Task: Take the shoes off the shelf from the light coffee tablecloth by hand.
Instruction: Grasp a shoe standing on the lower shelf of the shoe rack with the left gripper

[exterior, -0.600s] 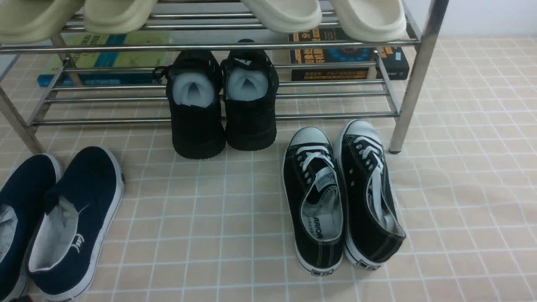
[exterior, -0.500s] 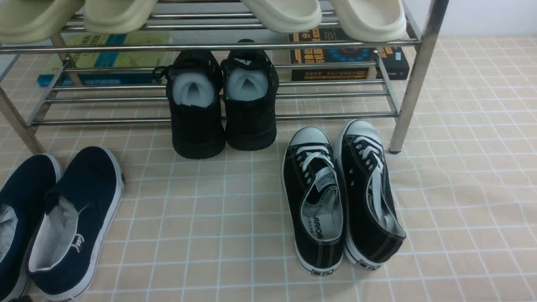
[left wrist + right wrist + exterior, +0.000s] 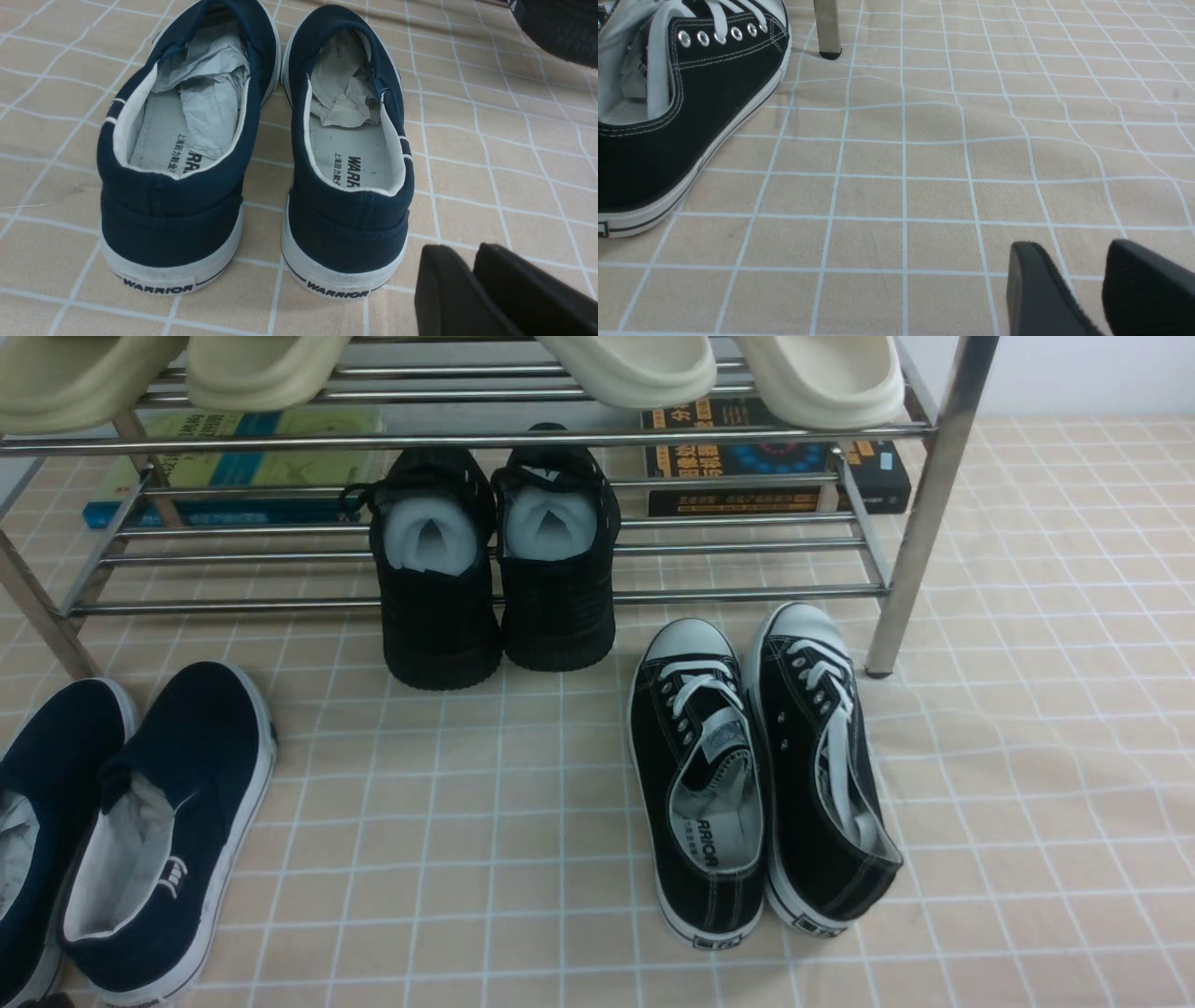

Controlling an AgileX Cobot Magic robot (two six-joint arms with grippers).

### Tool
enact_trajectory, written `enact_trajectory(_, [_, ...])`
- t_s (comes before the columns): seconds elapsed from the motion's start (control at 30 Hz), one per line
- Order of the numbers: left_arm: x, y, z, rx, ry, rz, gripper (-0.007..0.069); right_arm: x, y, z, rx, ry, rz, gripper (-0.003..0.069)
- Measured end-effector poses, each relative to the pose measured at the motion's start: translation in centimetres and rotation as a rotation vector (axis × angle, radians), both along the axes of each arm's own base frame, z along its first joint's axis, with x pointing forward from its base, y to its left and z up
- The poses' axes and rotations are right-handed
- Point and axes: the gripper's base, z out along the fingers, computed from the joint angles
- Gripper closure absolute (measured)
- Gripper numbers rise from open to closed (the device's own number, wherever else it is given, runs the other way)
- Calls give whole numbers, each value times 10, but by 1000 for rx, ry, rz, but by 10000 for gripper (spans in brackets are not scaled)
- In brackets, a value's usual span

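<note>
The shoes, an all-black pair (image 3: 434, 597) (image 3: 558, 579) stuffed with white paper, lean heel-down against the shelf's (image 3: 747, 594) lowest bars, with their heels on the light coffee tablecloth (image 3: 467, 803). Neither gripper shows in the front view. In the left wrist view my left gripper (image 3: 465, 249) hovers low over the cloth behind the navy slip-ons (image 3: 345, 154), jaws only narrowly apart and empty. A black ribbed sole (image 3: 560, 28) shows at that view's corner. In the right wrist view my right gripper (image 3: 1071, 247) is open over bare cloth, nothing between its fingers.
Navy slip-ons (image 3: 168, 821) lie at the front left. Black canvas sneakers with white toe caps (image 3: 747, 775) lie right of centre, near the shelf's right leg (image 3: 910, 551). Cream slippers (image 3: 728, 369) sit on the upper tier. Books (image 3: 775, 462) lie behind the shelf.
</note>
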Motion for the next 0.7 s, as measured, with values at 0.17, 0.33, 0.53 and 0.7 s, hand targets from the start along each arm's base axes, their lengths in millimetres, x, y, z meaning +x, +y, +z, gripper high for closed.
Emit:
enact_trajectory(0.17, [0,0,0,0,0,0,496,0,0,0,0,0,0,418])
enact_trajectory(0.33, [0,0,0,0,0,0,490,0,0,0,0,0,0,418])
enact_trajectory(0.53, [0,0,0,4,-2,1,483,0,0,0,0,0,0,418])
enact_trajectory(0.7, [0,-7,1,-392,-10,44,481,0,0,0,0,0,0,418])
